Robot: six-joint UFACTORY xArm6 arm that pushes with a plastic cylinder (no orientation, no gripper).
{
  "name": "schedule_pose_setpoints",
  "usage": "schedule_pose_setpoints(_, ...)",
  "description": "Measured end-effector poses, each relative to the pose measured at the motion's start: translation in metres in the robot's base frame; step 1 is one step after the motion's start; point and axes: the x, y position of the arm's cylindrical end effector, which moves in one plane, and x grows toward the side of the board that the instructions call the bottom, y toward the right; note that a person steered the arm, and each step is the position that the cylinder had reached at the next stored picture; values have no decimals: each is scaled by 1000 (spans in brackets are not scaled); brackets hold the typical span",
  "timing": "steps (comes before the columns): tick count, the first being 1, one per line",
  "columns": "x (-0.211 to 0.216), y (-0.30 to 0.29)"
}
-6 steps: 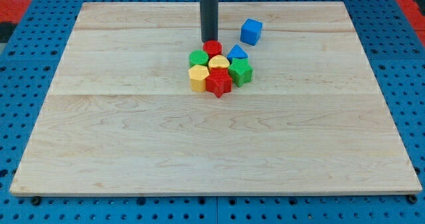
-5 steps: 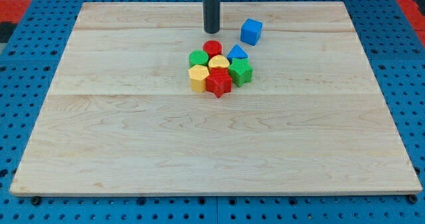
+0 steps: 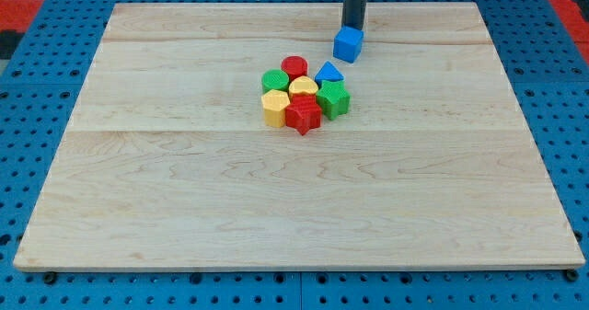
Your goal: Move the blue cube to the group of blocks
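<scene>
The blue cube (image 3: 348,44) sits alone on the wooden board, up and to the right of the group. My tip (image 3: 353,26) is just above the cube's top edge in the view, touching or nearly touching it. The group lies at the board's middle: a red cylinder (image 3: 294,67), a blue triangular block (image 3: 329,73), a green block (image 3: 274,80), a yellow block (image 3: 303,86), a green star-like block (image 3: 333,98), a yellow hexagonal block (image 3: 274,108) and a red star-like block (image 3: 303,114).
The wooden board (image 3: 184,200) lies on a blue pegboard surface (image 3: 37,117). Red areas show at the view's top corners.
My tip has moved right and up the view, from just above the red cylinder to just behind the blue cube. No block has moved.
</scene>
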Motion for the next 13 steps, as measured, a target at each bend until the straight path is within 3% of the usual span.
schedule_pose_setpoints(3, 31, -22)
schedule_pose_setpoints(5, 34, 50)
schedule_pose_setpoints(13, 45, -19)
